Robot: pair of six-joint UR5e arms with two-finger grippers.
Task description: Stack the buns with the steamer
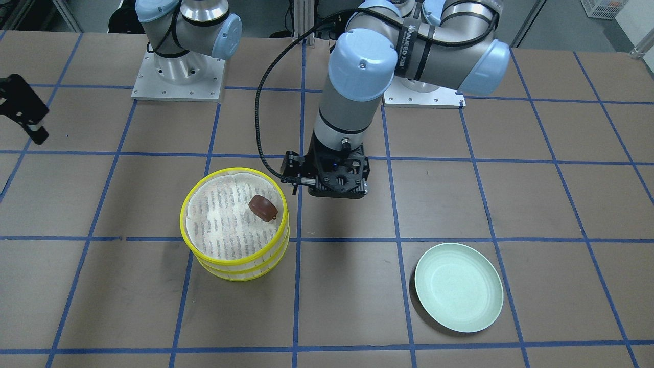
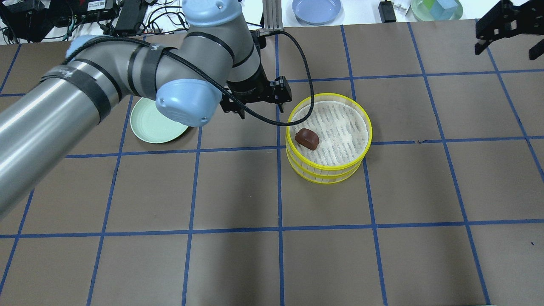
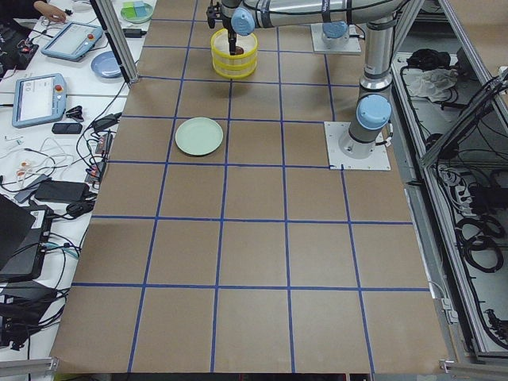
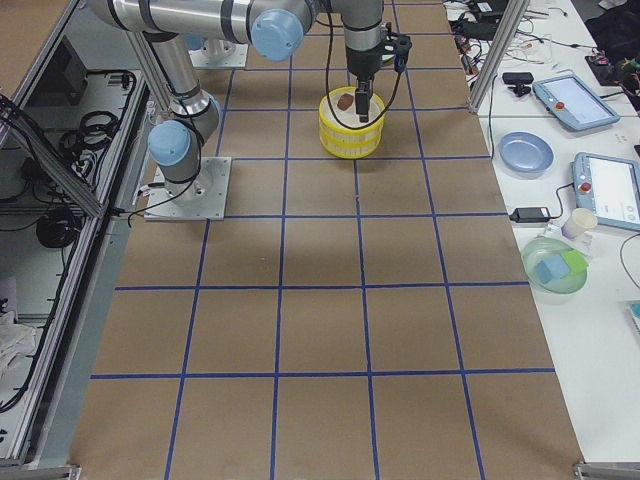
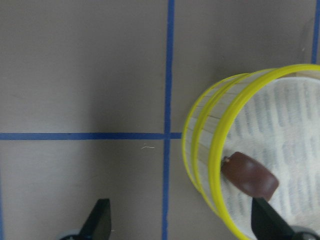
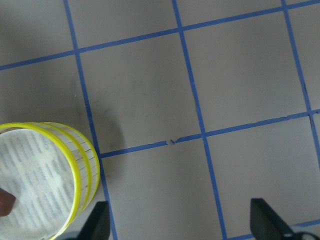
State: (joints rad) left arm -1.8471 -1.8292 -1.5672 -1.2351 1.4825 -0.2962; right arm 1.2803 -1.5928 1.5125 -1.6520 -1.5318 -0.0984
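The steamer (image 1: 204, 258) is two yellow-rimmed trays stacked one on the other, also seen in the overhead view (image 2: 340, 168). The dark reddish-brown bun (image 1: 263, 207) lies in the top tray near its rim and also shows in the overhead view (image 2: 307, 138) and the left wrist view (image 5: 249, 175). The cream-white bun is hidden. My left gripper (image 5: 182, 222) is open and empty; it hovers beside the steamer, with one fingertip (image 5: 267, 220) over the tray next to the bun. My right gripper (image 6: 182, 222) is open and empty, raised far off at the table's side (image 2: 505, 25).
A pale green plate (image 1: 458, 294) lies empty on the table on my left side, and the left arm (image 2: 106, 85) passes over part of it in the overhead view. A blue plate (image 2: 316, 9) and a glass bowl (image 2: 437, 7) sit beyond the far edge.
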